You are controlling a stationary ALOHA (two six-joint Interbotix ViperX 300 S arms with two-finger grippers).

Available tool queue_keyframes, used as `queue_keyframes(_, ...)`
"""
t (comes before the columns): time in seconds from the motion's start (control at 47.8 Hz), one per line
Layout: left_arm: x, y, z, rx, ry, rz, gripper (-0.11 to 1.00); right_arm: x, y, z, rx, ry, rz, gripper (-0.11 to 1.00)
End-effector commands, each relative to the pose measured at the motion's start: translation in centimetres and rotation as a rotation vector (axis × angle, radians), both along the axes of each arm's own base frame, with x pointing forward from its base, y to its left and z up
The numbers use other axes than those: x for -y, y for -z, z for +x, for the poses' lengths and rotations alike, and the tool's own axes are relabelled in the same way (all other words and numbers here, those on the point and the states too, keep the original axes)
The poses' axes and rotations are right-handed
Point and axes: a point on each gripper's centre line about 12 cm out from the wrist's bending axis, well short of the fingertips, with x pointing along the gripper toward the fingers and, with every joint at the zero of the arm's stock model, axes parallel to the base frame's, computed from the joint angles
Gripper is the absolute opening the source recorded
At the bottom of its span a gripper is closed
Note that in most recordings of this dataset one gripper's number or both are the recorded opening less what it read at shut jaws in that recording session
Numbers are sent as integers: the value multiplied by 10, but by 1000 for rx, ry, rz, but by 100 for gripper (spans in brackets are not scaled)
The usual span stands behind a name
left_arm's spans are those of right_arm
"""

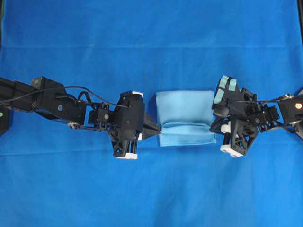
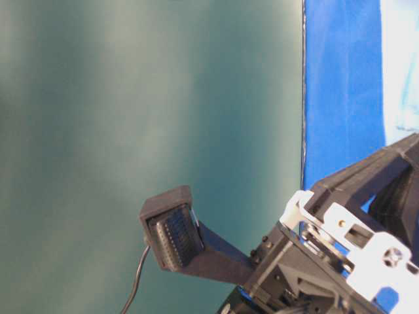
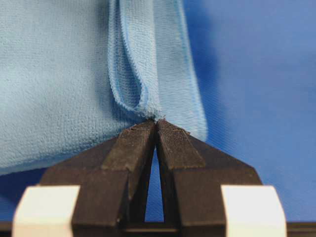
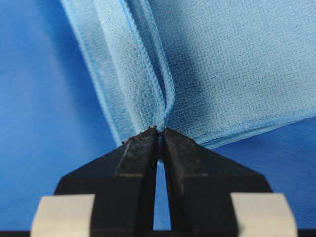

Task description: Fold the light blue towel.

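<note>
The light blue towel (image 1: 184, 117) lies in the middle of the table, with a raised fold along its near part. My left gripper (image 1: 160, 127) is shut on the towel's left edge, pinching the hemmed fold at its tips (image 3: 157, 121). From the other side my right gripper (image 1: 214, 125) is shut on the towel's right edge, the fold caught between its tips (image 4: 160, 131). In the left wrist view the towel (image 3: 59, 74) spreads up and left; in the right wrist view the towel (image 4: 237, 64) spreads up and right. Both pinched corners sit slightly above the lower layer.
A large royal-blue cloth (image 1: 151, 42) covers the whole table. The table-level view shows only a teal wall (image 2: 131, 98), part of an arm (image 2: 340, 248) and a strip of the blue cloth (image 2: 340, 91).
</note>
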Motion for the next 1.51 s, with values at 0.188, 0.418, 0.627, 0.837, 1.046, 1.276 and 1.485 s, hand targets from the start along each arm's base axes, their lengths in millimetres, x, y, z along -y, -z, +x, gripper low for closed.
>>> queue_keyframes(0.188,-3,-5,4,14,-7,-2,3,-1,-5,5,21,-5,2,5)
queue_keyframes(0.418,-11,-3,5,11,-27,-1,3,-2,0,9,27,-10,8,5)
queue_keyframes(0.627,-11,-2,5,11,-28,-3,4,-3,-2,16,40,-12,9,32)
queue_keyframes(0.837,-11,-13,4,32,-30,-9,57,0,-18,18,41,-18,-27,59)
queue_keyframes(1.046,-12,-41,-4,55,-22,0,83,7,-59,11,78,-18,-87,59)
queue_keyframes(1.276,-13,-95,-26,95,-19,-5,82,18,-98,-11,157,-24,-171,59)
queue_keyframes(1.485,-16,-136,-64,181,-17,-10,82,26,-125,-39,288,-41,-234,59)
